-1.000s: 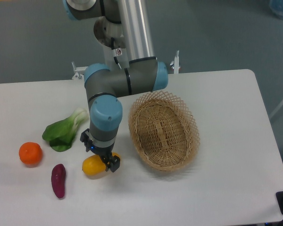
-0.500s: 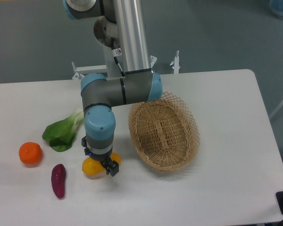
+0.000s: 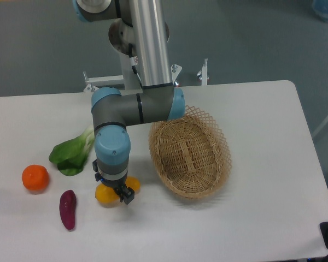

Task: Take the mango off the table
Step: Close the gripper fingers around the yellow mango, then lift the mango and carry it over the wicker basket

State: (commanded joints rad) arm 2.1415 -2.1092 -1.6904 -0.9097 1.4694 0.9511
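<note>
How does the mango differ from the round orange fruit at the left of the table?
The glossy yellow-orange mango is oblong and half hidden under the gripper, whose jaws straddle it; the round orange tangerine is deeper orange, fully in view and has the bok choy and purple sweet potato near it. Both rest on the white table.

You see the white table (image 3: 262,109) bearing a mango (image 3: 105,195), tangerine (image 3: 35,178), purple sweet potato (image 3: 67,209), bok choy (image 3: 71,153) and wicker basket (image 3: 189,152).
</note>
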